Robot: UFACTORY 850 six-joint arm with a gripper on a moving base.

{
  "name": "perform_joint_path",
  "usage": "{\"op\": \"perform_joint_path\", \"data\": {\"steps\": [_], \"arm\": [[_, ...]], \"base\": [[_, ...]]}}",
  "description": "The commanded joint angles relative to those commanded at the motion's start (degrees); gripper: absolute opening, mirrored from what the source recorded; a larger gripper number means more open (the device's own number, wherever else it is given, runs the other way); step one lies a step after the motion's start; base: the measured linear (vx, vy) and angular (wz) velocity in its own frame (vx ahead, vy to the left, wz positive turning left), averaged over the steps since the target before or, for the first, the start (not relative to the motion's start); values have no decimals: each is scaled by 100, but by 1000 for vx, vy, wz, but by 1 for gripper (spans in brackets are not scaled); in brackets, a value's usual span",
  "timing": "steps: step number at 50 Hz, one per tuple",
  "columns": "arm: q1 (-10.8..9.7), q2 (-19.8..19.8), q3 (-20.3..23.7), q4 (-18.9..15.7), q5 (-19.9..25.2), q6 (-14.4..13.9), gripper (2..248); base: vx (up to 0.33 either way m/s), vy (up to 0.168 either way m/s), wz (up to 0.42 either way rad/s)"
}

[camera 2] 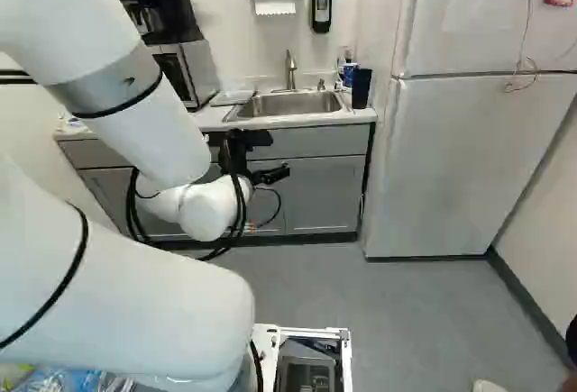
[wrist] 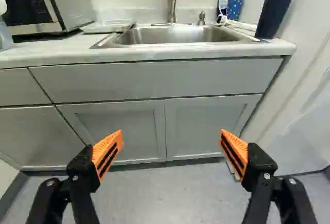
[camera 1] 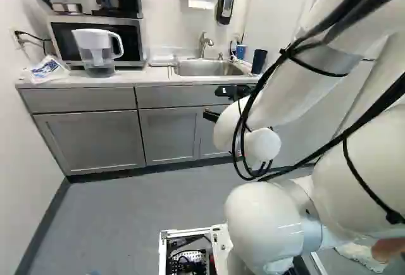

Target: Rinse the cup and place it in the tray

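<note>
My water pitcher [camera 1: 100, 50] is standing before the microwave [camera 1: 133, 46], out of the way. The white tray [wrist: 105, 28] is lying between microwave and sink [wrist: 175, 36], probably awaiting a rinsed cup. The faucet [wrist: 172, 1] is rising behind the basin for rinsing. My gripper [wrist: 171, 134] is facing the cabinets [wrist: 118, 123], its fingers standing wide apart around nothing, likely leaving room for a cup. Past the blue patterned cup [wrist: 234, 9], the dark cup [wrist: 276, 12] is standing by the counter's end, presumably for my rinsing
</note>
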Motion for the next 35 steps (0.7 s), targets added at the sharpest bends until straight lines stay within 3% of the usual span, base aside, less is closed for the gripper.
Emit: {"op": "perform_joint_path", "data": {"steps": [35], "arm": [[0, 0, 0, 0, 0, 0, 247]], "base": [[0, 0, 0]]}}
